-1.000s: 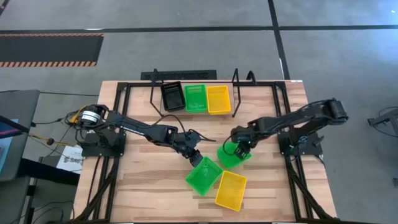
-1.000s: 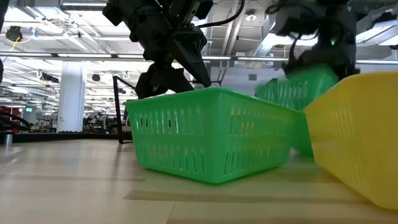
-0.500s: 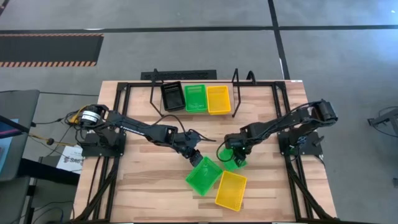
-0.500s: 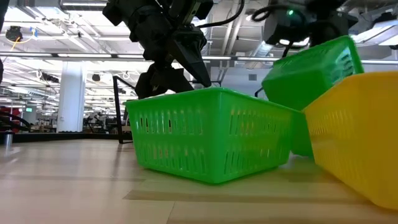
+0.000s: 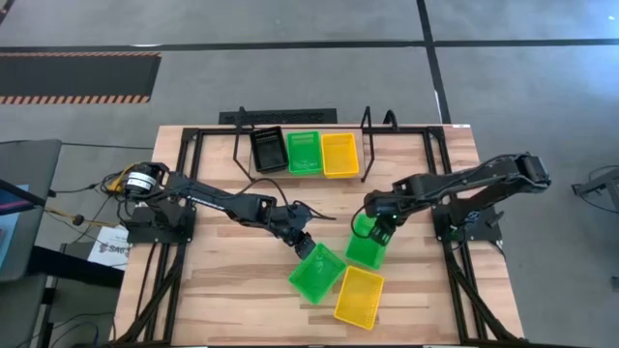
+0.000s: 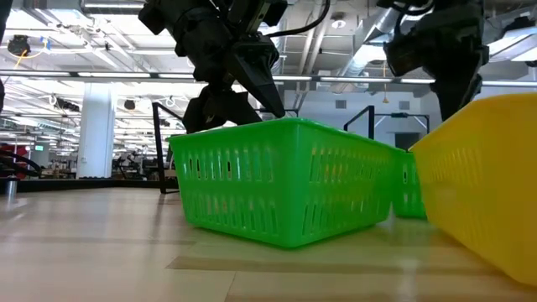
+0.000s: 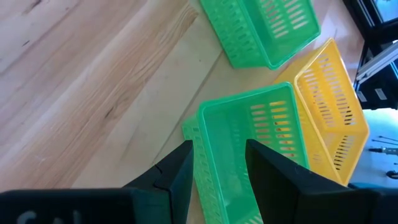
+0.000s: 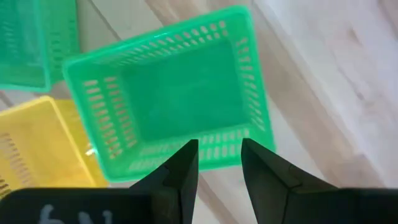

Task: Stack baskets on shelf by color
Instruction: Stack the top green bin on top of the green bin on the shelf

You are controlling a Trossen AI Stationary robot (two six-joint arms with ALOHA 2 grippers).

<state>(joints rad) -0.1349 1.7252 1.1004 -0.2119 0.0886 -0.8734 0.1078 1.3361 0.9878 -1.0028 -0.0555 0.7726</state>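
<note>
Two bright green baskets and a yellow basket sit near the table's middle. My left gripper is open at the far end of one green basket. In the left wrist view it has one finger outside the long side wall and one inside. My right gripper is open over the other green basket, which rests flat on its base. A black, a green and a yellow basket sit in a row on the shelf. My left gripper straddles the green basket's long side wall from above; I cannot tell whether either finger touches it. My right gripper hovers over the right wall of its green basket; I cannot tell whether the fingers touch the rim.
The yellow basket lies right beside both green ones, toward the near edge. Bare wood stretches along the table's left side and near the right edge. The shelf's black wire uprights stand at the far edge.
Half a second ago my right gripper held its green basket tipped up on edge. It has since risen, and the basket now lies flat on the table, open side up, beside the yellow one.
</note>
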